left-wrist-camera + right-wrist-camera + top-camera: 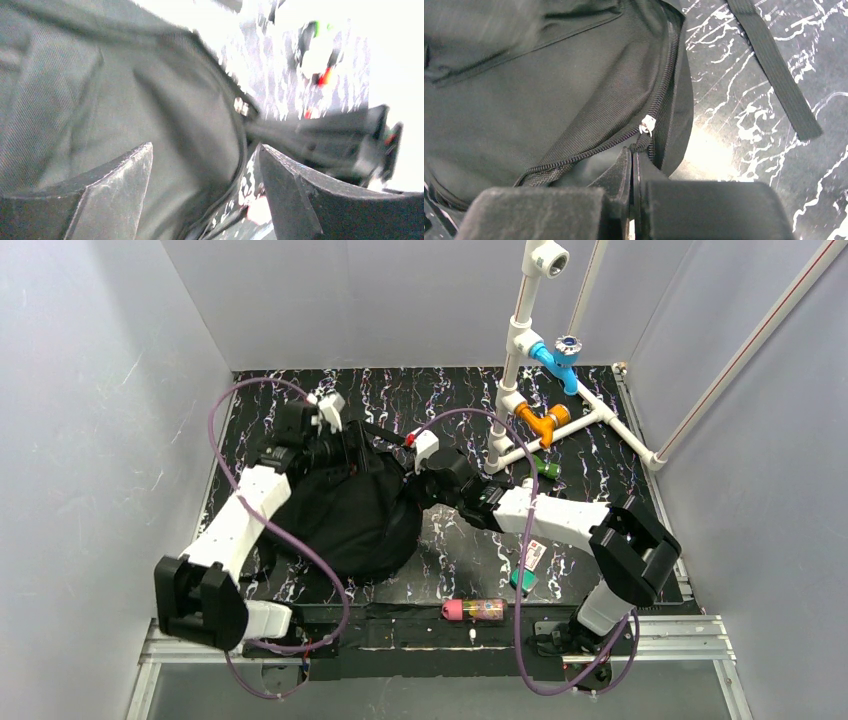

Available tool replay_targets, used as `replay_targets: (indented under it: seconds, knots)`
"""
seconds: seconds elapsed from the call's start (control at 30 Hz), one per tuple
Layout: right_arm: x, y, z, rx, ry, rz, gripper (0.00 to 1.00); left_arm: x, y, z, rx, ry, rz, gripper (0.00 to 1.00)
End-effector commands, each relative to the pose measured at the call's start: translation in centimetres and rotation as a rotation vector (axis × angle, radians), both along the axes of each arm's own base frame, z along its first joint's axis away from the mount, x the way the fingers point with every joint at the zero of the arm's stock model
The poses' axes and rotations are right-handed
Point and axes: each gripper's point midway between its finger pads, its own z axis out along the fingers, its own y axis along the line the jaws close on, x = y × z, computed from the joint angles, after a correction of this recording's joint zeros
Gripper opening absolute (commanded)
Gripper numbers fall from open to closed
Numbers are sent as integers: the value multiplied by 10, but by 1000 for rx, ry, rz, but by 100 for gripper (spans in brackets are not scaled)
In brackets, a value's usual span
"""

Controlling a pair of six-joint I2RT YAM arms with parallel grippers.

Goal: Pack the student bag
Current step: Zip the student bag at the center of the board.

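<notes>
The student bag (340, 515), a large soft black backpack, lies left of centre on the marbled black table. In the right wrist view the student bag (539, 95) shows a partly open zipper with a silver slider (647, 125). My right gripper (415, 488) sits at the bag's right edge; in the right wrist view the right gripper (633, 150) is shut on the black zipper pull just below the slider. My left gripper (350, 450) is at the bag's far edge. In the left wrist view the left gripper (205, 150) is open, with the bag fabric (150, 100) between its fingers.
A bottle with a pink cap lies at the near edge. A green item (524, 578) and a white card (535, 552) lie under the right arm. A white pipe frame (520, 360) with blue and orange valves stands at the back right. A bag strap (774, 70) trails over the table.
</notes>
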Motion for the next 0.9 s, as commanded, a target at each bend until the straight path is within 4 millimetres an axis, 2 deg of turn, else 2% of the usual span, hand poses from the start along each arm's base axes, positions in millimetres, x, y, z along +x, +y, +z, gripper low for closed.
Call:
replay_targets:
  seconds: [0.0, 0.07, 0.17, 0.33, 0.43, 0.5, 0.53, 0.63, 0.67, 0.73, 0.8, 0.87]
  knots:
    - [-12, 15, 26, 40, -100, 232, 1, 67, -8, 13, -75, 38, 133, 75]
    - [-8, 15, 30, 30, -130, 239, 1, 81, -18, -3, -96, 200, 181, 67]
    - [-2, 15, 39, 35, -174, 241, 1, 82, -30, -26, -55, 412, 238, 64]
    - [1, 17, 45, 8, -236, 274, 1, 82, -47, -48, 17, 516, 262, 66]
    - [4, 14, 44, -42, -256, 283, 1, 80, -47, -65, 86, 558, 257, 63]
    - [5, 9, 43, -75, -263, 287, 1, 86, -39, -72, 139, 538, 268, 53]
    - [4, 7, 42, -89, -262, 289, 1, 92, -35, -73, 168, 517, 272, 43]
    - [-3, -1, 42, -106, -245, 289, 1, 113, -27, -72, 189, 465, 283, 3]
    - [-7, -5, 40, -110, -228, 286, 1, 122, -22, -70, 195, 442, 296, 0]
    - [-16, -17, 35, -121, -184, 246, 1, 145, -12, -61, 199, 375, 344, 0]
    - [-35, -23, 30, -98, -115, 230, 1, 169, 9, -50, 230, 302, 431, 0]
    - [-62, -31, 15, -74, -25, 198, 1, 194, 43, -31, 265, 220, 559, 0]
